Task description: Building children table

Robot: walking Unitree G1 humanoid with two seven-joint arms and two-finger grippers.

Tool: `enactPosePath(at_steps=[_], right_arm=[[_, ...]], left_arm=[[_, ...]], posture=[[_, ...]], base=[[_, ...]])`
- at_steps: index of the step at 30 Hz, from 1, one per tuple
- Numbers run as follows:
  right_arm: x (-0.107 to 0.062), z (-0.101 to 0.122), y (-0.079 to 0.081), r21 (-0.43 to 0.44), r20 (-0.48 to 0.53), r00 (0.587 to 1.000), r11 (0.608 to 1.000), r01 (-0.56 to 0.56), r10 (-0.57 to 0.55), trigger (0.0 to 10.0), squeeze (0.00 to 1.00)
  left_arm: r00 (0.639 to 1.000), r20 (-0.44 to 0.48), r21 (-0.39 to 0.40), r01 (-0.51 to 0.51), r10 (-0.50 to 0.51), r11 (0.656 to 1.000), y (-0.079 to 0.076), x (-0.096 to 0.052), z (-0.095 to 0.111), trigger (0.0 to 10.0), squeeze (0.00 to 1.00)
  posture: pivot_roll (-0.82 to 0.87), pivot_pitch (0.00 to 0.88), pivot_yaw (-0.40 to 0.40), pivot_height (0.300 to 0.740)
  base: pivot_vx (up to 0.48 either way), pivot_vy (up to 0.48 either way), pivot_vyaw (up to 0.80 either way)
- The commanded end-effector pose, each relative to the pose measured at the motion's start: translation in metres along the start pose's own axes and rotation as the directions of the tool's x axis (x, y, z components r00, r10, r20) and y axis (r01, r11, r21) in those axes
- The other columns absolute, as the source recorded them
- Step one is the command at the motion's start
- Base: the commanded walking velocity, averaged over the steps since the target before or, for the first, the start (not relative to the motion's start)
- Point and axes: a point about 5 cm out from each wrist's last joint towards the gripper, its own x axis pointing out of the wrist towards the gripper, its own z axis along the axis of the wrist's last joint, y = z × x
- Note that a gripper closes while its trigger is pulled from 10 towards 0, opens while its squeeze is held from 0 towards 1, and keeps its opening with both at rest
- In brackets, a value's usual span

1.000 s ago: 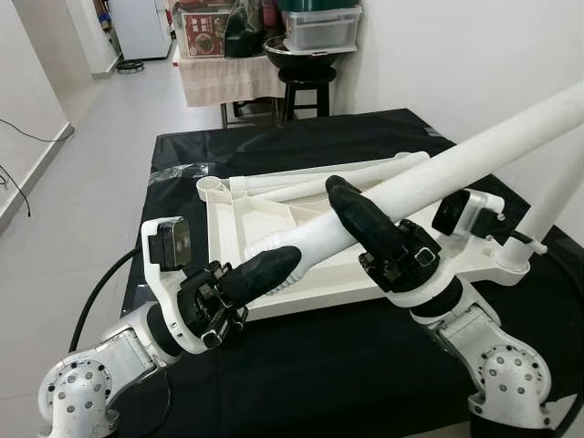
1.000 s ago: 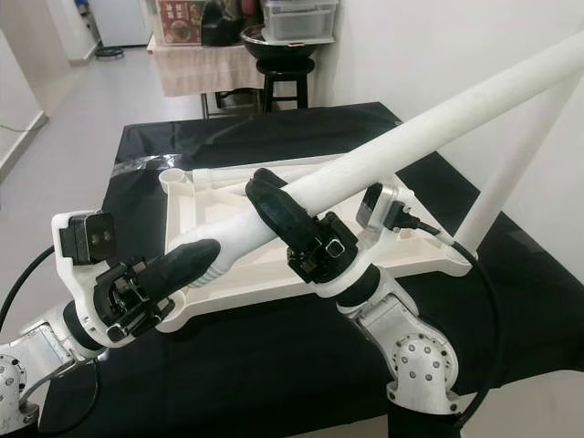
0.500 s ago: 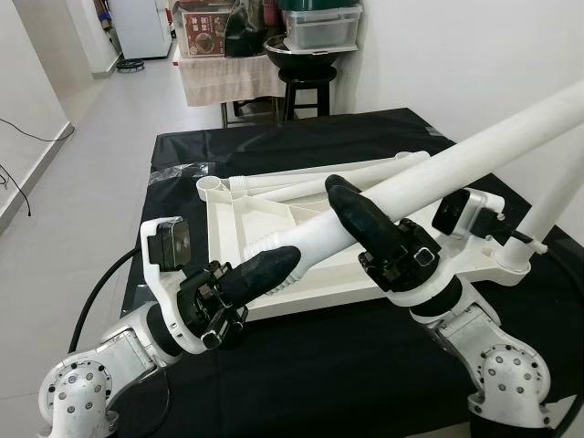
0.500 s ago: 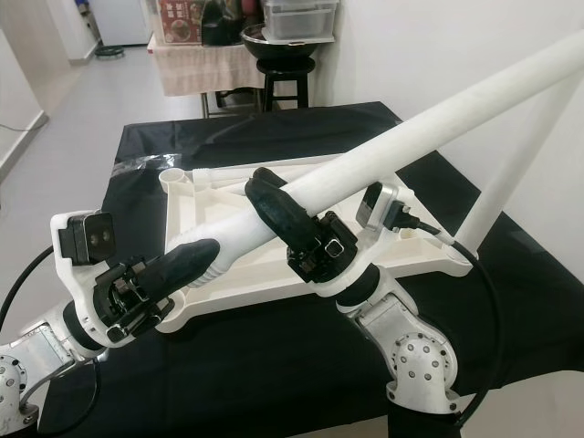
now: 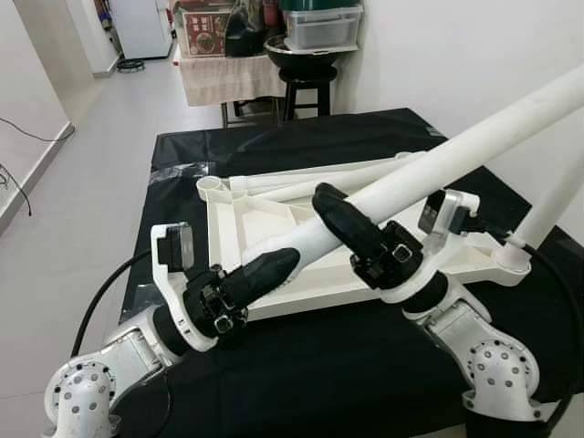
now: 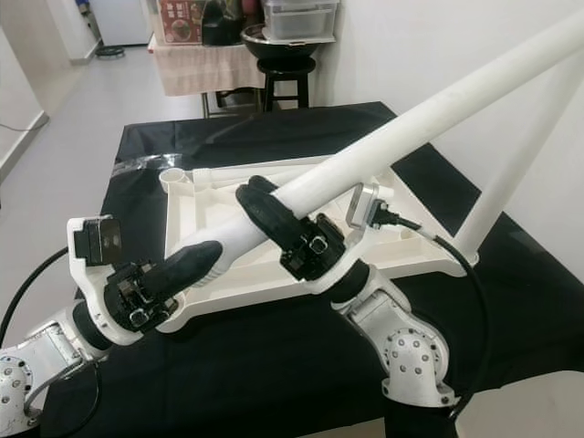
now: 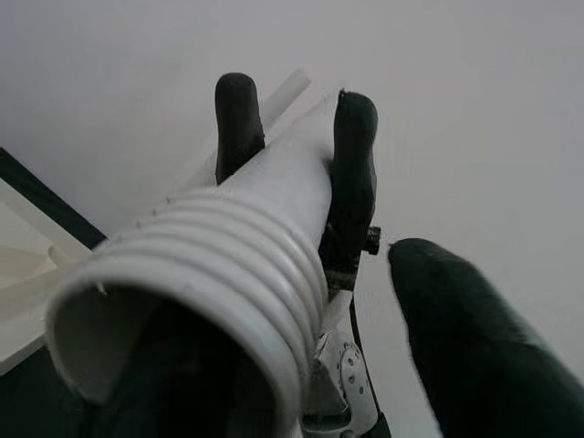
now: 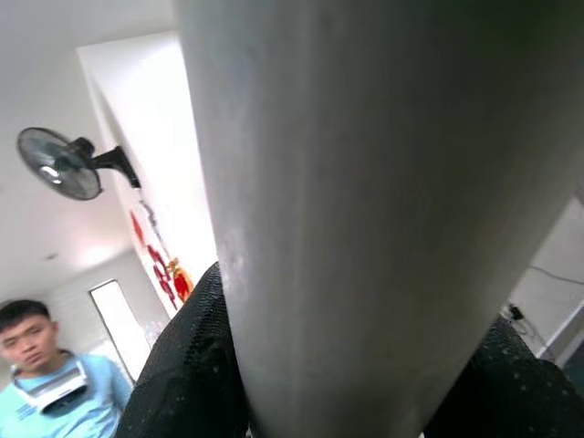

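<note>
No text, label, brand or number can be read anywhere. The printed box (image 5: 205,29) on the far table at the upper left of the frame is too small to make out.

A white leg (image 7: 274,196) with a ribbed, hollow open end fills the near part of the view and runs away toward a pale wall (image 7: 438,100). Farther along it, the right gripper (image 7: 292,137) clamps it, one black finger on each side. A black finger (image 7: 474,347) of the left gripper sits just beside the ribbed end. A strip of white tabletop (image 7: 23,274) over black cloth (image 7: 32,196) shows beyond the leg
</note>
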Motion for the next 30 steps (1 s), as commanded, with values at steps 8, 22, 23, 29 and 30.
enactPosePath(at_steps=[8,22,23,29,30], right_arm=[[-0.001,0.005,-0.008,-0.025,0.034,0.998,0.998,0.051,-0.050,0.0,0.00],[-0.009,0.027,-0.045,-0.156,0.130,0.934,0.923,0.352,-0.334,10.0,0.00],[-0.008,0.022,-0.047,-0.206,0.091,0.931,0.908,0.365,-0.353,10.0,0.00],[-0.006,-0.007,-0.051,-0.389,-0.095,0.913,0.859,0.332,-0.396,10.0,0.00],[-0.007,-0.016,-0.051,-0.441,-0.146,0.909,0.848,0.294,-0.391,10.0,0.00]], left_arm=[[0.998,-0.008,-0.008,-0.057,0.057,0.998,0.006,-0.015,-0.003,10.0,1.00],[0.876,-0.063,0.095,-0.471,0.477,0.877,0.048,-0.061,-0.005,10.0,0.44],[0.844,-0.062,0.122,-0.524,0.533,0.843,0.054,-0.062,-0.005,10.0,0.44],[0.793,-0.078,0.227,-0.576,0.604,0.785,0.063,-0.047,-0.012,10.0,0.00],[0.800,-0.093,0.253,-0.557,0.593,0.791,0.062,-0.039,-0.016,10.0,0.00]], posture=[[-0.04,0.026,-0.011,0.740],[-0.03,0.040,-0.017,0.740],[-0.03,0.040,-0.017,0.740],[-0.04,0.047,-0.015,0.740],[-0.04,0.048,-0.016,0.740]], base=[[0.000,0.000,0.00],[0.000,0.000,0.00],[0.000,0.000,0.00],[0.000,0.000,0.27],[0.000,0.000,0.80]])
